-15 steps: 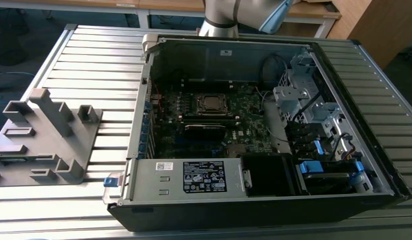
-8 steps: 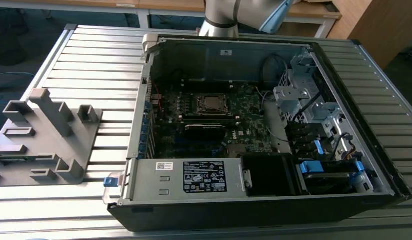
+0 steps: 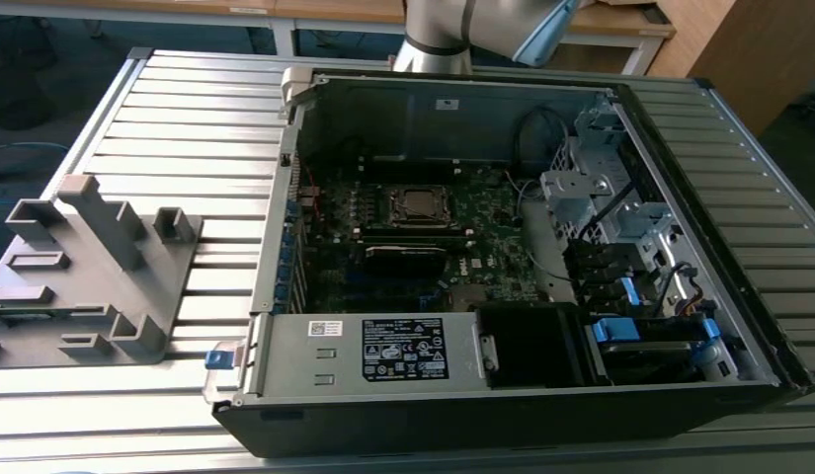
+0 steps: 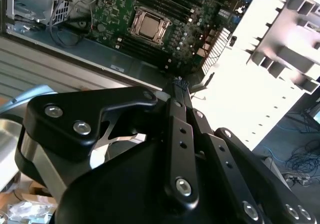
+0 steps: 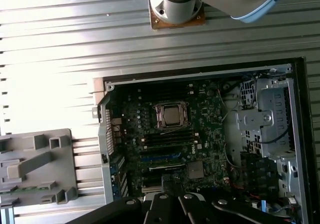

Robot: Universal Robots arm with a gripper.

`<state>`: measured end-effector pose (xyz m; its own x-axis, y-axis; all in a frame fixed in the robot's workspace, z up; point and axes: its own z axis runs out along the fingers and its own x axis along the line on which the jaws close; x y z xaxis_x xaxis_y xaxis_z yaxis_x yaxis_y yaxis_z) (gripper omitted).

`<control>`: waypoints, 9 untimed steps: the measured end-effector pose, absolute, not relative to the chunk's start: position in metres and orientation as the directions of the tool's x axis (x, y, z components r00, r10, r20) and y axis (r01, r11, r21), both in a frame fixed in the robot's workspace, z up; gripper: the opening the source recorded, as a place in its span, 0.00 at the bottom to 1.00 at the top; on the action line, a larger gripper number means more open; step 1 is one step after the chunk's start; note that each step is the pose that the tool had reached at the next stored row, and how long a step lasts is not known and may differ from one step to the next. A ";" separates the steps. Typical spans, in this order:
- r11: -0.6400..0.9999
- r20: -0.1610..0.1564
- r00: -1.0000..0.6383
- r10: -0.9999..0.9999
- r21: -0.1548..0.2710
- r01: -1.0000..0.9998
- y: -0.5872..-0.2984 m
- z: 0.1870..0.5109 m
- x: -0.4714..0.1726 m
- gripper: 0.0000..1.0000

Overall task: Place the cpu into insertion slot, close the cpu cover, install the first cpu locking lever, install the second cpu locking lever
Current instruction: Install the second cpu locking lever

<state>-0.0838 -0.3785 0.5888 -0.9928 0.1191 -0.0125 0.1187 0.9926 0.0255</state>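
Observation:
The cpu [image 3: 414, 205] lies flat in its socket on the green motherboard inside the open computer case, its silver-tan top showing in both wrist views [image 4: 149, 27] [image 5: 171, 115]. The cpu cover [image 5: 159, 117], a silver metal frame, lies down around the chip's edges [image 4: 137, 20]. The locking levers are too small to make out. My gripper [image 4: 178, 84] hangs well above the case, over the motherboard. Its black fingers come together at the tips, shut with nothing between them.
The case [image 3: 282, 296] rests on a slatted metal table [image 3: 183, 109]. A grey plastic fixture [image 3: 91, 267] stands at the exterior view's left. A power supply [image 3: 367, 351] and drive cage [image 3: 605, 197] fill the case's near and right parts. The arm's base [image 3: 447, 30] is behind the case.

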 end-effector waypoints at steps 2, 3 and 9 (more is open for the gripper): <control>0.993 -0.010 -0.993 0.119 0.025 0.119 -0.379 0.589 -0.084 0.10; 0.993 -0.010 -0.993 0.119 0.025 0.119 -0.379 0.589 -0.084 0.10; 0.993 -0.010 -0.993 0.119 0.023 0.119 -0.379 0.588 -0.084 0.10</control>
<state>-0.0837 -0.3785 0.5876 -0.9928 0.1190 -0.0100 0.1187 0.9927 0.0229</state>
